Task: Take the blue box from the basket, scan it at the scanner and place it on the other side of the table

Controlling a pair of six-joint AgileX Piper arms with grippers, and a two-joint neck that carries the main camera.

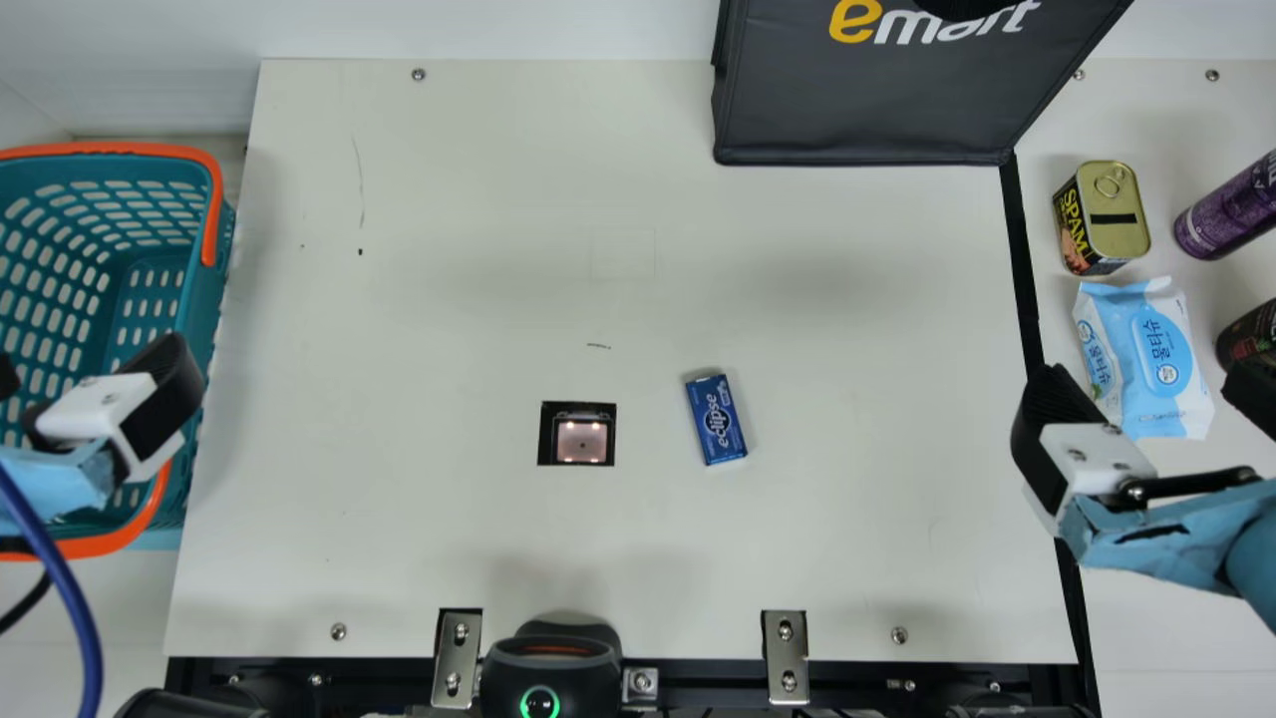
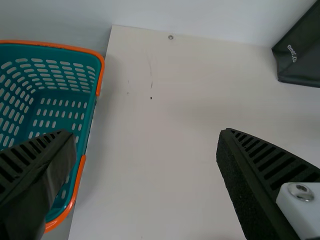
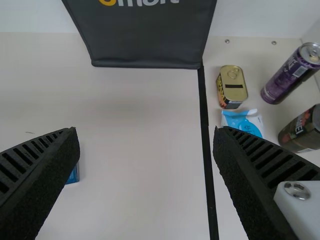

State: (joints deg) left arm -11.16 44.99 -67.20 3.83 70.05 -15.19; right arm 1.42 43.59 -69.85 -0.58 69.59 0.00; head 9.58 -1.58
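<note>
The blue box (image 1: 716, 420) lies flat on the cream table, right of the scanner's lit window (image 1: 582, 442). At the left, the teal basket (image 1: 211, 289) with orange handles holds nothing that I can see. My left gripper (image 1: 88, 384) hangs over the basket, its fingers wide apart. Over the table's right part, far from the box, is my right gripper (image 1: 1151, 404), also open. In the left wrist view my left gripper (image 2: 145, 134) has the basket (image 2: 90, 120) beside and behind one finger. In the right wrist view one finger of my right gripper (image 3: 145, 131) partly hides the box (image 3: 73, 176).
Past the black line at the right stand a yellow-topped can (image 1: 1113, 214), a wipes pack (image 1: 1156, 349), a purple can (image 1: 1231, 207) and a dark can (image 1: 1251, 334). A black bag (image 1: 867, 110) stands at the back. A black device (image 1: 551, 668) sits at the near edge.
</note>
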